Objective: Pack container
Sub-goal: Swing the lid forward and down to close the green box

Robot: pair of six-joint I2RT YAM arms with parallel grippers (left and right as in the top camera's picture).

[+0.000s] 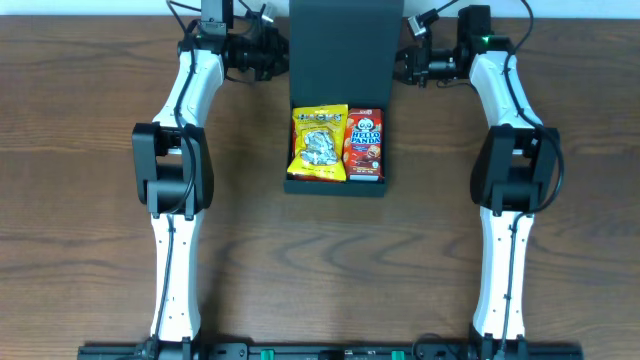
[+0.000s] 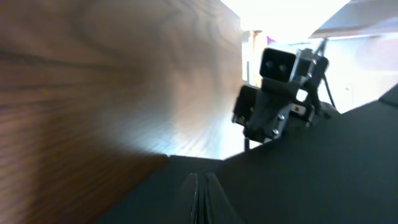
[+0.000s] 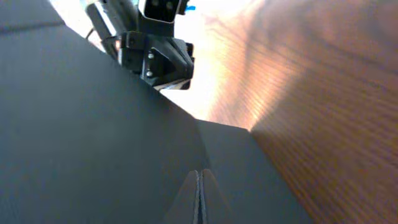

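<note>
The dark teal container (image 1: 335,187) sits at the table's middle back, its flap lid (image 1: 345,50) open and stretching away from me. Inside lie a yellow snack packet (image 1: 319,143) and a red Hello Panda box (image 1: 364,145), side by side. My left gripper (image 1: 280,55) is at the lid's left edge and my right gripper (image 1: 403,62) at its right edge. In the left wrist view the fingers (image 2: 200,199) are pressed together on the dark lid (image 2: 323,168). In the right wrist view the fingers (image 3: 199,199) are likewise shut on the lid (image 3: 87,137).
The wooden table (image 1: 90,200) spreads out on both sides of the container. Each wrist view shows the opposite arm's camera head, the right one (image 2: 280,93) and the left one (image 3: 155,50), across the lid.
</note>
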